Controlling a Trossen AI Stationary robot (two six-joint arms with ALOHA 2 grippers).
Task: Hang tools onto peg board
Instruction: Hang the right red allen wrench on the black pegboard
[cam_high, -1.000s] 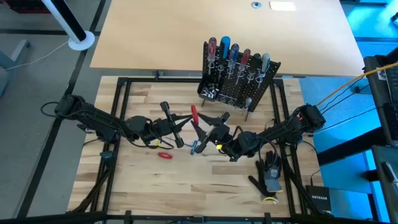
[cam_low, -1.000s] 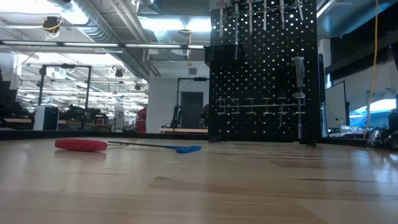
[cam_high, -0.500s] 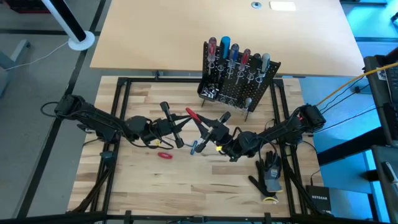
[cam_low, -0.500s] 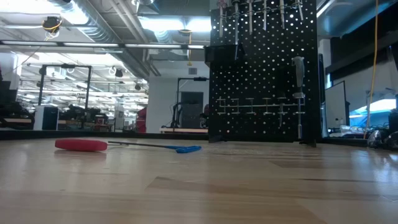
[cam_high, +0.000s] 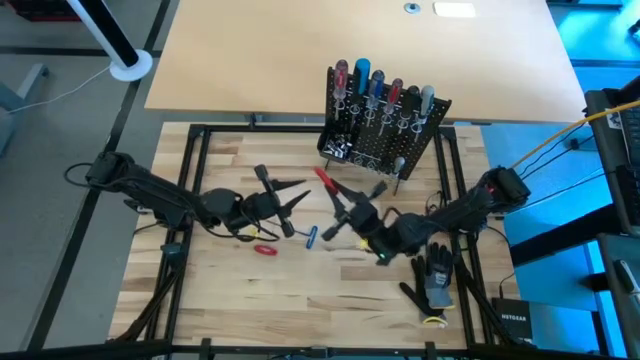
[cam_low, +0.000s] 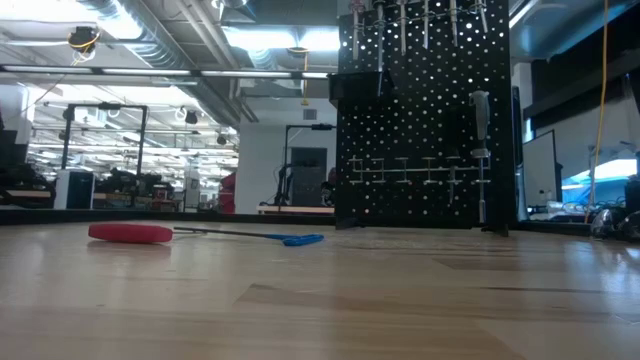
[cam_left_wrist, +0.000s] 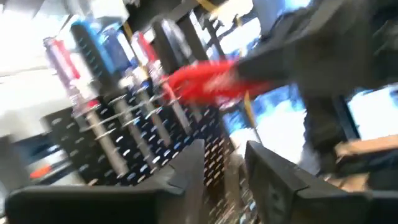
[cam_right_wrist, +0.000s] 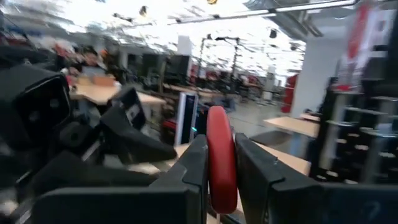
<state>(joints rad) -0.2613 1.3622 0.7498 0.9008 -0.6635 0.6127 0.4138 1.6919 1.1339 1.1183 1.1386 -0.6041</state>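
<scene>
The black peg board (cam_high: 385, 130) stands at the table's far middle, with several red, blue and grey-handled tools (cam_high: 380, 85) hanging in its wire rings. My right gripper (cam_high: 337, 192) hovers in front of it, shut on a red-handled screwdriver (cam_high: 322, 178). My left gripper (cam_high: 297, 198) is just left of it at about the same height, open and holding nothing. The left wrist view shows the open left gripper (cam_left_wrist: 224, 165) with the red handle (cam_left_wrist: 211, 81) beyond its fingers. A red tool (cam_high: 265, 249) and a blue-handled tool (cam_high: 311, 237) lie flat on the wooden table. My right gripper pinches the screwdriver's red handle (cam_right_wrist: 221, 155) between its two fingers, which lie across it. The fingers come roughly level from the table's right side. The screwdriver is lifted clear of the table, and its red end (cam_high: 319, 175) sticks out toward the far left.
A black-and-grey work glove (cam_high: 434, 280) lies at the near right, beside my right arm. The peg board's small bottom tray (cam_high: 340, 150) holds silver bits. In the low view the peg board (cam_low: 425, 110) rises behind the red tool (cam_low: 130, 233) and the blue tool (cam_low: 300, 240).
The red screwdriver has passed from my left gripper to my right. The right gripper has shut on the handle, and the left gripper has opened and let go. My right gripper has rolled and drawn slightly toward the table's right, tilting the red handle's far end toward the left.
</scene>
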